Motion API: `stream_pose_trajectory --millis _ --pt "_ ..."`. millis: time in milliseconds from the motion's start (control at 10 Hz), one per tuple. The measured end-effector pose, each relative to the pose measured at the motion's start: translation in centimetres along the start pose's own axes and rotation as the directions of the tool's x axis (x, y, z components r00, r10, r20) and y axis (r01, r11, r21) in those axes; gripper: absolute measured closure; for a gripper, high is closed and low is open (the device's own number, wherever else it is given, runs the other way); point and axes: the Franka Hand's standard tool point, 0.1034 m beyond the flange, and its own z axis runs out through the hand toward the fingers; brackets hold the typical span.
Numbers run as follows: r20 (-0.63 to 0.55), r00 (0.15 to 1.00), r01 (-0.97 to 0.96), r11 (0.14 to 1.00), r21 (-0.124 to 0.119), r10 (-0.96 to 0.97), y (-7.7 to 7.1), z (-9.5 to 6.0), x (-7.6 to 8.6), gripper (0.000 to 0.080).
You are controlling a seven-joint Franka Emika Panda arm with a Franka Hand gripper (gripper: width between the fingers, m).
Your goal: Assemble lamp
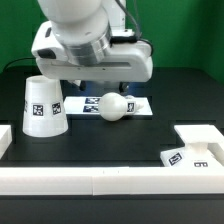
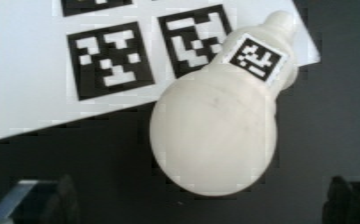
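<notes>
The white bulb (image 1: 112, 106) lies on its side on the black table, its tagged neck resting on the marker board (image 1: 130, 104). In the wrist view the bulb (image 2: 212, 135) fills the middle, neck tag toward the board (image 2: 88, 60). My gripper (image 2: 198, 205) hangs above it, open, fingers (image 2: 35, 200) wide on both sides of the round end, not touching. The tapered shade (image 1: 42, 106) stands rim-down at the exterior view's left. The flat square base (image 1: 192, 156) lies at the exterior view's right near the front.
A white wall (image 1: 90, 182) runs along the table's front, with raised white blocks at its left end (image 1: 4, 140) and right end (image 1: 200, 134). The arm's body (image 1: 90, 45) hangs over the board's back.
</notes>
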Motion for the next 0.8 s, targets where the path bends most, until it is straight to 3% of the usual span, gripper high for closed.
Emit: stream_pose_trajectory --millis 200,600,800 --pt "0.006 0.999 -0.035 0.999 -0.025 0.035 0.6 0.6 -0.4 0.01" --pt "-0.001 1.0 -0.03 0.999 -0.022 0.03 0.3 0.3 -0.2 0.01" --pt "0.024 0.997 -0.072 0.997 -0.016 0.072 1.1 0.4 -1.2 0.01"
